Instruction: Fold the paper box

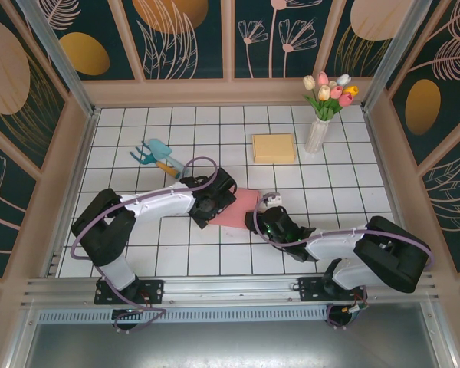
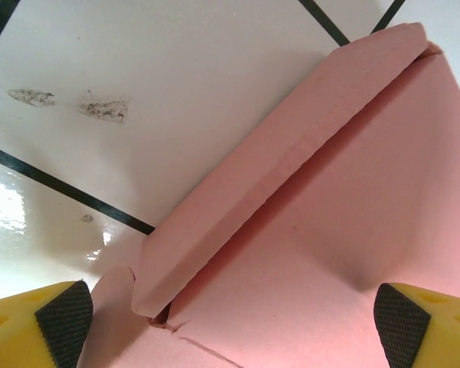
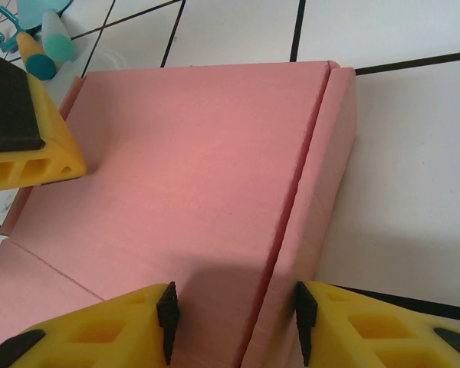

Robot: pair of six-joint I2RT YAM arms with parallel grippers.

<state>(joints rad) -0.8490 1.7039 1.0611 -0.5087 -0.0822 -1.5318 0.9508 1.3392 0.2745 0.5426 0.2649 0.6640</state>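
Note:
The pink paper box (image 1: 242, 204) lies flat on the white tiled table, between the two arms. My left gripper (image 1: 213, 201) is at its left edge, wide open (image 2: 234, 326), with a raised side flap (image 2: 276, 176) and the flat panel ahead of it. My right gripper (image 1: 265, 220) is at the box's right corner, partly closed. Its jaws straddle the fold between the main panel (image 3: 184, 169) and the right side flap (image 3: 326, 184). The right pad (image 3: 302, 322) rests against the flap's outer face. A left gripper finger (image 3: 23, 130) hovers over the panel's far left.
A flat yellow box (image 1: 274, 147) lies behind the pink one, beside a white vase of tulips (image 1: 318, 132). Teal garden tools (image 1: 156, 155) lie at the back left. Wooden frame walls (image 1: 69, 161) enclose the table.

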